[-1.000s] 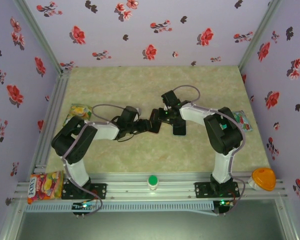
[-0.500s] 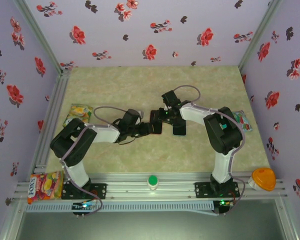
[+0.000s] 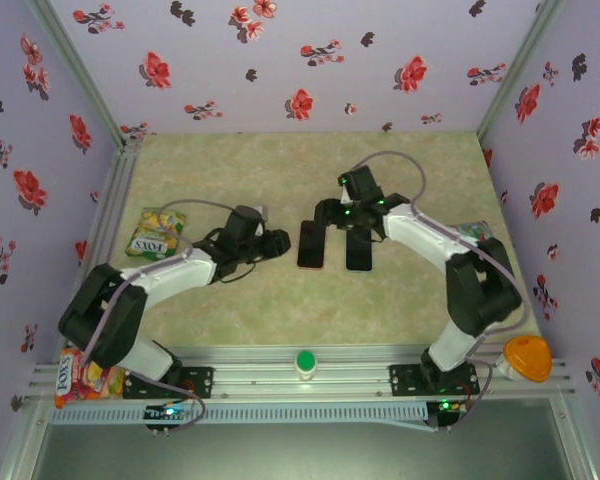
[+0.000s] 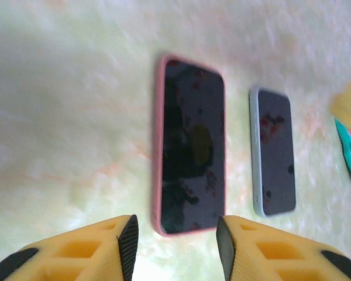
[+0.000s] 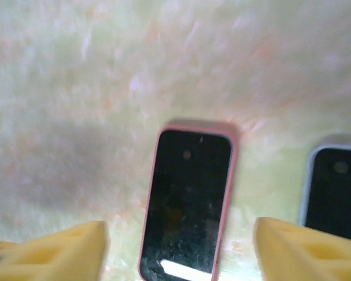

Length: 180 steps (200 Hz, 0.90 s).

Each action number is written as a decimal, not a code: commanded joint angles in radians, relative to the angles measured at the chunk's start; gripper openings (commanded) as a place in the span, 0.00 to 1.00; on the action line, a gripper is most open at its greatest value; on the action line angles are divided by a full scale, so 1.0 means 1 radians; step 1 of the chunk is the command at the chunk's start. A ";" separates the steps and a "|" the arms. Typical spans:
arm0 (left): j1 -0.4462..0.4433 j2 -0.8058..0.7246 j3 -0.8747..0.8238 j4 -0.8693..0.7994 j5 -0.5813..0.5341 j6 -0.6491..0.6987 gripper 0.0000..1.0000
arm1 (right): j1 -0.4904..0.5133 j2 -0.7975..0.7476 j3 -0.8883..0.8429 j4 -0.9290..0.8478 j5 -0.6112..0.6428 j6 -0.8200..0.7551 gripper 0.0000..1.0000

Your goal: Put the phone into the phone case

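Note:
The phone (image 4: pixel 193 146), black-screened, sits inside the pink phone case (image 4: pixel 158 146) and lies flat on the table (image 3: pixel 280 300); they also show from above as the phone (image 3: pixel 311 245) and in the right wrist view as the phone (image 5: pixel 187 205). My left gripper (image 3: pixel 277 243) is just left of it, and in its own view the left gripper (image 4: pixel 175 246) is open and empty, a little short of the case's end. My right gripper (image 3: pixel 345 213) hovers behind the phone; in its own view the right gripper (image 5: pixel 180 234) is open wide above the phone, holding nothing.
A second phone in a pale blue case (image 3: pixel 358 247) lies right beside the pink one, also seen as the pale blue case (image 4: pixel 273 151). Candy packets lie at the left (image 3: pixel 155 232), right (image 3: pixel 483 238) and near-left corner (image 3: pixel 80 372). A green button (image 3: pixel 305 362) and an orange object (image 3: pixel 527 357) sit on the front rail.
Both grippers let go of the phone and case and drew apart. The left arm pulled back left, the right gripper lifted back and opened wide. The cased phone now lies flat.

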 commanded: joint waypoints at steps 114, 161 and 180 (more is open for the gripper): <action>0.416 -0.131 0.034 -0.062 -0.355 0.486 1.00 | -0.378 -0.213 -0.357 0.353 0.233 -0.306 0.99; 0.477 -0.138 -0.066 0.133 -0.344 0.614 1.00 | -0.436 -0.256 -0.488 0.515 0.282 -0.370 0.99; 0.497 -0.131 -0.113 0.210 -0.343 0.662 1.00 | -0.449 -0.259 -0.531 0.576 0.289 -0.384 0.99</action>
